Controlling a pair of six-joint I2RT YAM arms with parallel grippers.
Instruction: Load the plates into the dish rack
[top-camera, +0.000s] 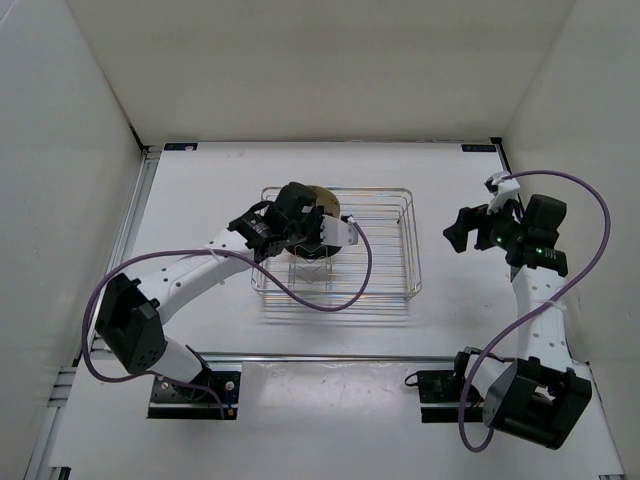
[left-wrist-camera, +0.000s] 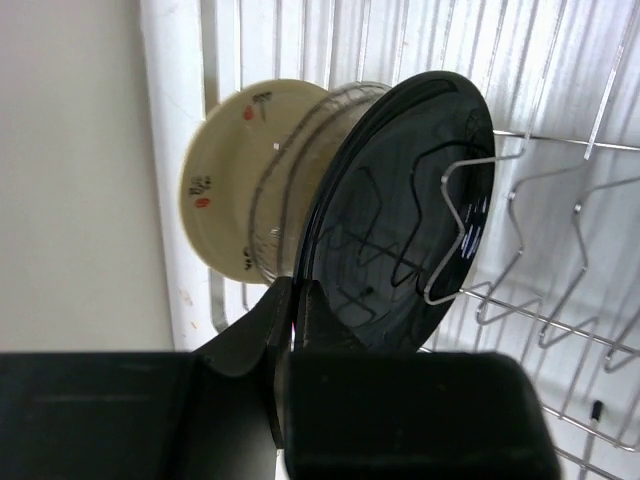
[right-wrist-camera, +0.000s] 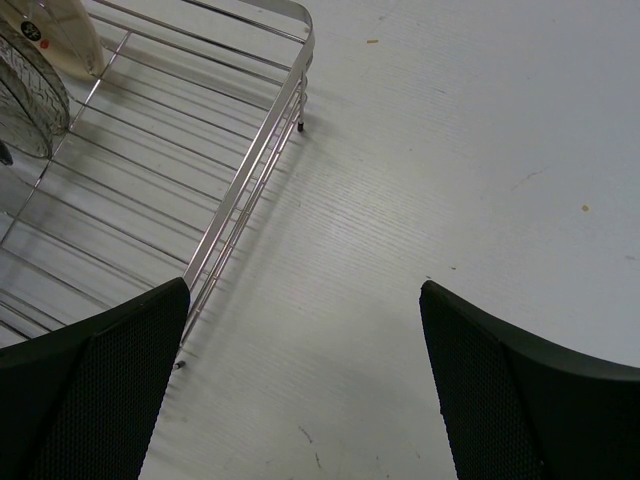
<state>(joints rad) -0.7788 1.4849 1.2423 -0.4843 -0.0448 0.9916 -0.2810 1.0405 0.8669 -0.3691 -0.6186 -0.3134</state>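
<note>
Left wrist view has the step plainly in hand: the left claw (left-wrist-camera: 297, 300) is closed on the lower rim of the black plate (left-wrist-camera: 400, 200), which stands on edge inside the dish rack (left-wrist-camera: 560, 260) against one of its V-shaped dividers (left-wrist-camera: 455, 230). Behind it in the rack's divider row stand a grey plate (left-wrist-camera: 290, 180) and then the tan plate (left-wrist-camera: 225, 180), both upright. Whether a second grey one sits among them I cannot tell.

The black plate looks seated, so the next move likely calls for parting the fingers gently and backing straight away from the rack, without nudging the rim or the wire. A glossy plate on thin wire could tip or slide if dragged.

The black plate is round, smooth and mirror-glossy. The grey one is translucent with a ridged look. The tan one is matt with small red and dark marks. The rack is bright chrome wire, with straight floor rods and bent dividers.

Beside the rack, the right claw (right-wrist-camera: 305, 290) hangs wide open over the bare white surface (right-wrist-camera: 450, 150), holding nothing, its dark pads finely textured.
</note>
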